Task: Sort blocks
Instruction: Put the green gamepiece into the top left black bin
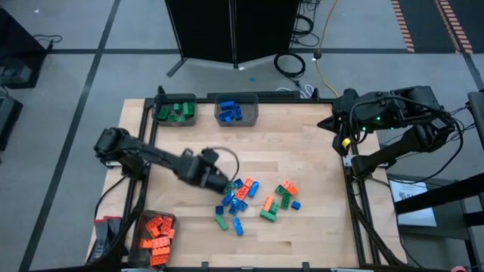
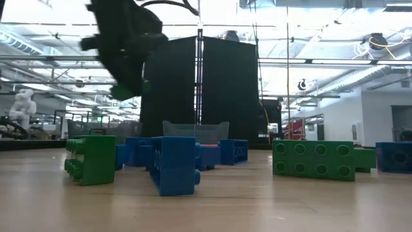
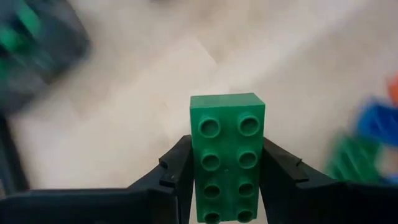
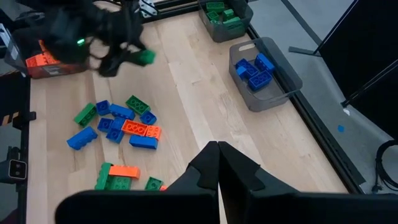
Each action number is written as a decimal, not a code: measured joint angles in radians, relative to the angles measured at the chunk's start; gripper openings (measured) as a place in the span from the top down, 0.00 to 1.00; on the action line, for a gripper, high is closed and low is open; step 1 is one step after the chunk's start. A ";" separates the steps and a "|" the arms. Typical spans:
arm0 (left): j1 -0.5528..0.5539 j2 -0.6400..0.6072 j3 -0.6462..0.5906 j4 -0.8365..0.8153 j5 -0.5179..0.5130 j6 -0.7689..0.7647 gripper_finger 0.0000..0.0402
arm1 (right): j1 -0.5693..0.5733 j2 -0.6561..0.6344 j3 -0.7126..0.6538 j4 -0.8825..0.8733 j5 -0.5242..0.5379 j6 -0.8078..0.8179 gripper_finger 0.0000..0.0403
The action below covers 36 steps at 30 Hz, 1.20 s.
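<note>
Over the wooden table (image 1: 302, 159), left gripper (image 3: 225, 168) raised, jaws clamping a green block (image 3: 226, 155); right gripper (image 4: 217, 163) closed, empty.

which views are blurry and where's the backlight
Left wrist view: the held green brick is sharp, the table and bin behind it smeared. Low view: bright ceiling lights wash out the background, the left arm is a dark blurred silhouette. Right wrist view: that arm blurs too, the loose blocks stay crisp.

Two dark jointed arms (image 1: 144, 155), black cabling looped alongside, a small green light glowing on the right arm (image 1: 376, 119).
</note>
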 joint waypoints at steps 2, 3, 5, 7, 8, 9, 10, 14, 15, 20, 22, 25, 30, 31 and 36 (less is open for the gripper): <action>0.058 -0.023 0.000 0.000 -0.062 0.061 0.70 | 0.000 0.000 0.000 0.000 0.000 0.000 1.00; 0.088 -0.035 0.000 0.001 -0.092 0.088 0.70 | 0.000 0.000 0.000 0.000 0.000 0.000 1.00; 0.149 -0.060 0.000 0.003 -0.150 0.142 0.70 | 0.000 0.000 0.000 0.000 0.000 0.000 1.00; 0.209 -0.084 0.000 0.003 -0.206 0.194 0.70 | 0.000 0.000 0.000 0.000 0.000 0.000 1.00; 0.239 -0.099 0.000 0.003 -0.232 0.220 0.70 | 0.000 0.000 0.000 0.000 0.000 0.000 1.00; 0.270 -0.115 0.000 0.004 -0.256 0.244 0.70 | 0.000 0.000 0.000 0.000 0.000 0.000 1.00; 0.302 -0.133 0.000 0.004 -0.275 0.269 0.70 | 0.000 0.000 0.000 0.000 0.000 0.000 1.00; 0.427 -0.199 0.000 0.005 -0.333 0.372 0.70 | 0.000 0.000 0.000 -0.001 0.000 0.000 1.00; 0.460 -0.217 0.000 0.006 -0.346 0.394 0.70 | 0.000 0.000 0.000 -0.002 0.000 0.000 1.00; 0.609 -0.300 0.000 0.017 -0.364 0.460 0.70 | 0.000 0.000 0.000 -0.008 0.000 0.000 1.00; 0.660 -0.331 0.000 0.019 -0.375 0.464 0.70 | 0.000 0.000 0.000 -0.008 0.000 0.000 1.00; 0.721 -0.372 -0.006 0.063 -0.384 0.466 0.70 | 0.000 0.000 0.000 -0.008 0.000 0.000 1.00; 0.803 -0.450 -0.106 0.290 -0.356 0.491 0.70 | 0.000 0.000 0.000 -0.008 0.000 0.000 1.00; 0.817 -0.463 -0.135 0.333 -0.346 0.502 0.70 | 0.000 0.000 0.000 -0.008 0.000 0.000 1.00; 0.900 -0.480 -0.276 0.539 -0.273 0.592 0.70 | 0.000 0.000 0.000 -0.009 0.000 0.000 1.00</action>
